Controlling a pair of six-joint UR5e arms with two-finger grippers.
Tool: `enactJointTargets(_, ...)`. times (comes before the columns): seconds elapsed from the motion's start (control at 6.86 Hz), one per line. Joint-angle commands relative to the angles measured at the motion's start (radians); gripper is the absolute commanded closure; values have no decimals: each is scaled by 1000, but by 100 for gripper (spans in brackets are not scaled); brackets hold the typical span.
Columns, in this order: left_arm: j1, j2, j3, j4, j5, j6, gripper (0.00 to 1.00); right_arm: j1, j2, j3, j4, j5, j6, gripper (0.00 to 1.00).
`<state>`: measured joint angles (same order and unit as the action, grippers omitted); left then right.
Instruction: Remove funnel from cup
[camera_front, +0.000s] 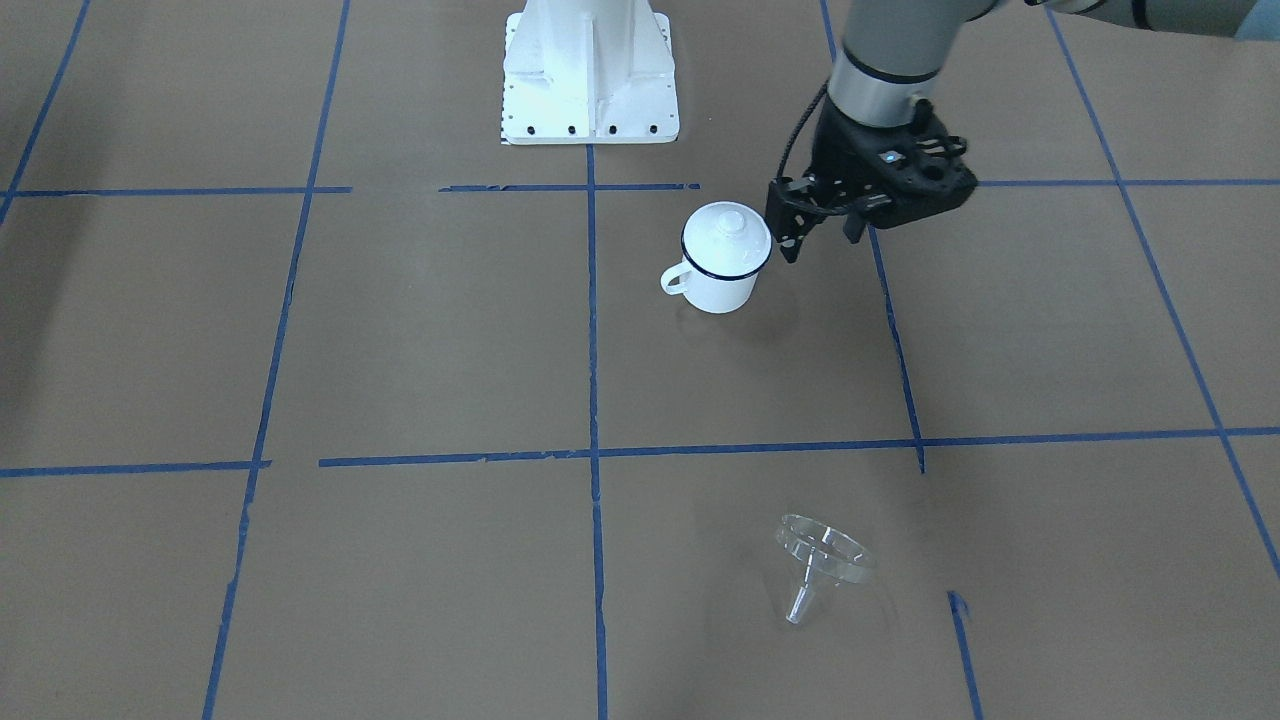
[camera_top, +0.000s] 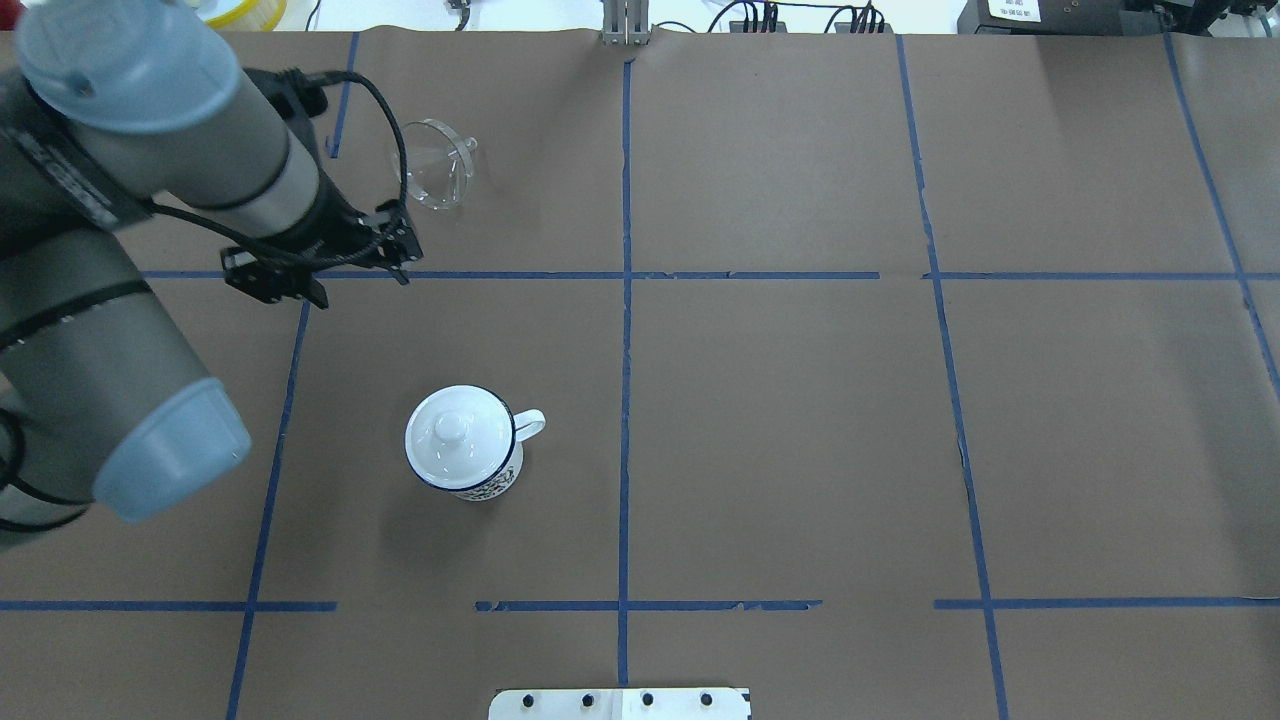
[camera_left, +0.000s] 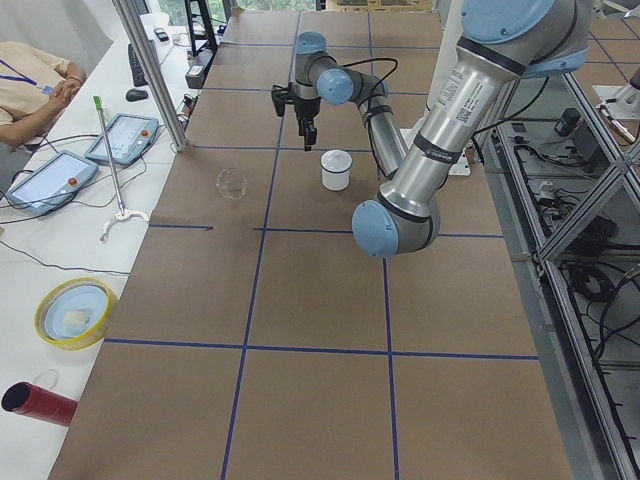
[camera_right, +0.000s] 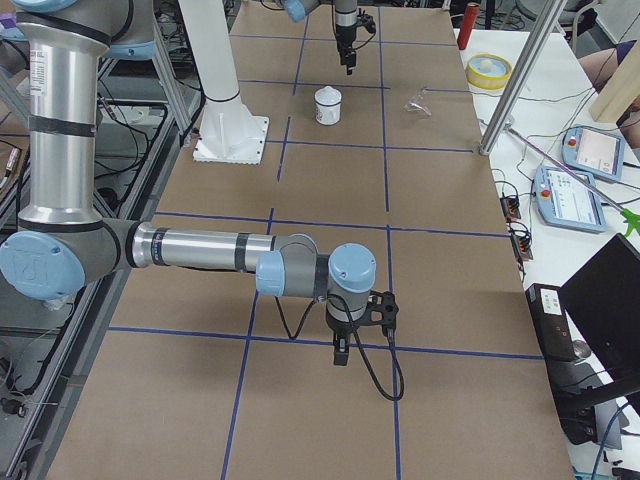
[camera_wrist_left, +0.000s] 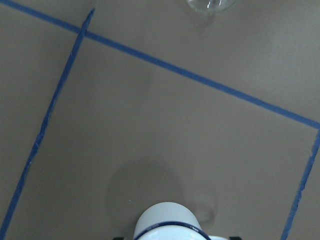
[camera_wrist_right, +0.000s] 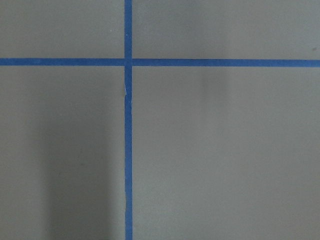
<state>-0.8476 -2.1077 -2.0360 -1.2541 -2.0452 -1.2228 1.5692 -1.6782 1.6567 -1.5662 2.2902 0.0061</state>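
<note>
**Funnel Out of Cup, Left Gripper Empty**

The funnel (camera_front: 822, 560) lies on its side on the table (camera_front: 400, 350), well apart from the cup (camera_front: 722, 275). The cup stands upright with a white domed lid (camera_front: 727, 232) seated on it. The left gripper (camera_front: 822, 245) hovers just beside the cup, fingers spread, holding nothing. The right gripper (camera_right: 342, 350) hangs above the table, far from both, its fingers spread

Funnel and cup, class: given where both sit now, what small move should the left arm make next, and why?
Probably just lift the left gripper up and away from the cup. The funnel already lies tipped on the table, well apart from the cup, and the gripper is open and empty, so no further grasp seems needed.
</note>
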Motion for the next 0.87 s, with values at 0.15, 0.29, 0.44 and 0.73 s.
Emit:
enactJointTargets(0.15,-352,202,31,-7,-163,605,10,0,0,0,0,0,0,0)
enactJointTargets(0.29,-473,251,74,-10,-185,804,9,0,0,0,0,0,0,0)
enactJointTargets(0.44,-572,273,162,-11,-208,971,9,0,0,0,0,0,0,0)
enactJointTargets(0.73,-744,278,345,-19,-222,1278,6,0,0,0,0,0,0,0)
